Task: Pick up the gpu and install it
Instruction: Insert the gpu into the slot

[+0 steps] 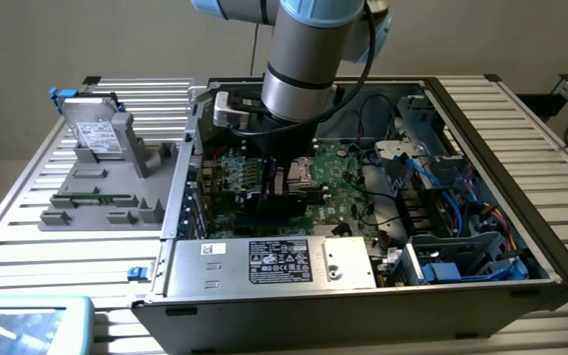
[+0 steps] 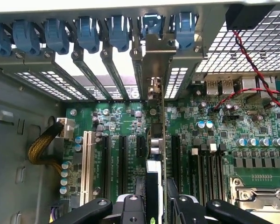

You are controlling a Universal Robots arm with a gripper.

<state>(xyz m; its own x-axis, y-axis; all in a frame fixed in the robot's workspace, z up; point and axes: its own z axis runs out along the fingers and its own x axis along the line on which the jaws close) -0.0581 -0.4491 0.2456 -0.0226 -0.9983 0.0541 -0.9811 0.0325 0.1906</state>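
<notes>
My gripper (image 2: 156, 210) is clamped on the gpu (image 2: 157, 144), held edge-on low over the motherboard (image 2: 116, 116) slots inside the pc case (image 1: 521, 170); I reckon keep it upright, bracket (image 2: 154, 56) square w/ the rear opening, press evenly.

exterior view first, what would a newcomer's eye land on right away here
The silver arm reaches down into the open computer case at the exterior view's middle. In the wrist view, the gripper clamps the gpu edge-on over the green motherboard, near a row of blue latches. A grey hard drive stands at the exterior view's left.
</notes>
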